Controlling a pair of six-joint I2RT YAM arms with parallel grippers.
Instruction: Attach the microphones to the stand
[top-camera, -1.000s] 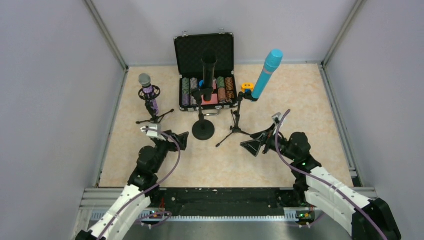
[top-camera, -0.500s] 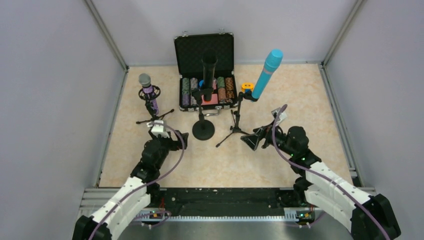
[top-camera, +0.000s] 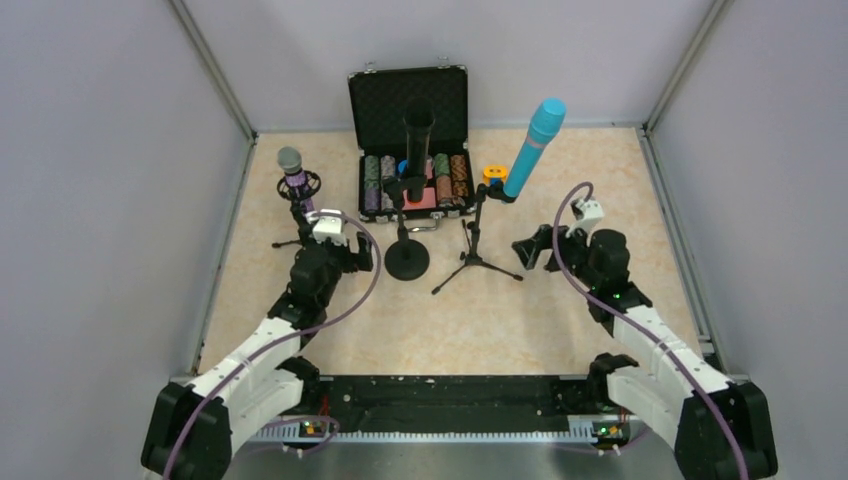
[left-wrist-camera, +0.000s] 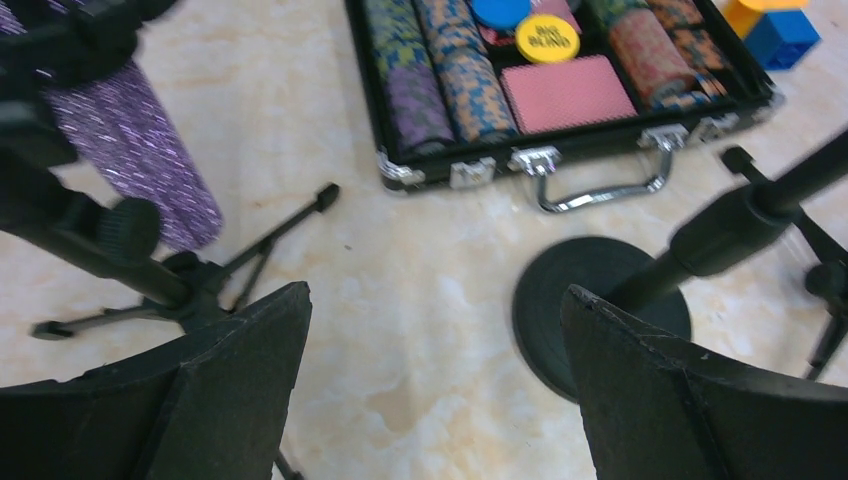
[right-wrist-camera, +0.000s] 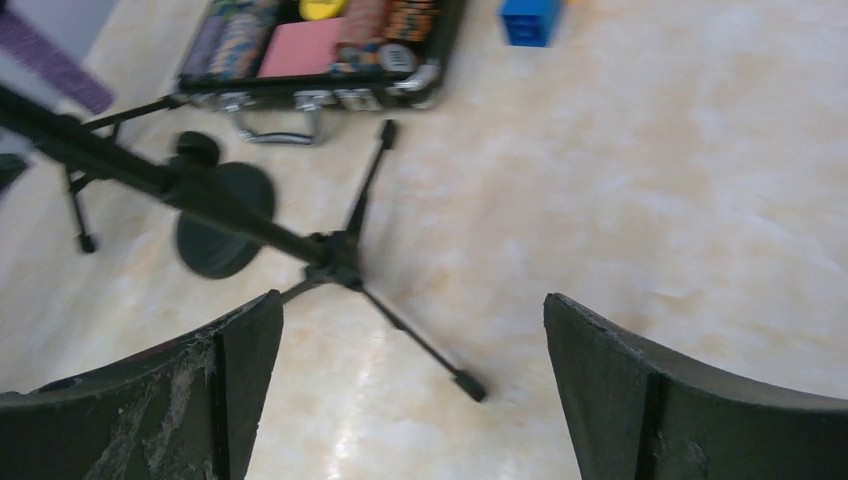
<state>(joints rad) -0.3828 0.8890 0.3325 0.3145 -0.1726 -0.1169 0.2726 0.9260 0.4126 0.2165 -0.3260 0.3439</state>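
Observation:
Three microphones stand clipped in stands. The glittery purple one (top-camera: 291, 176) (left-wrist-camera: 135, 150) sits in a small tripod (top-camera: 303, 222) (left-wrist-camera: 190, 282) at the left. In the middle a black one (top-camera: 418, 132) rises from a round-base stand (top-camera: 407, 259) (left-wrist-camera: 598, 310). The cyan one (top-camera: 534, 145) leans in a tripod stand (top-camera: 474, 255) (right-wrist-camera: 335, 250). My left gripper (top-camera: 352, 254) (left-wrist-camera: 435, 293) is open and empty, low between the purple microphone's tripod and the round base. Just right of the cyan microphone's tripod, my right gripper (top-camera: 530, 248) (right-wrist-camera: 412, 298) is likewise open and empty.
An open black case (top-camera: 408, 110) (left-wrist-camera: 575, 140) (right-wrist-camera: 420, 85) of poker chips and cards stands behind the stands. A blue block (right-wrist-camera: 530, 20) (left-wrist-camera: 785, 35) and an orange block (top-camera: 493, 173) lie to its right. Grey walls close in the tan table on three sides.
Both arms have reached further from their bases. The left gripper moved up toward the purple microphone's tripod; the right gripper moved up and slightly right. Both stayed open.

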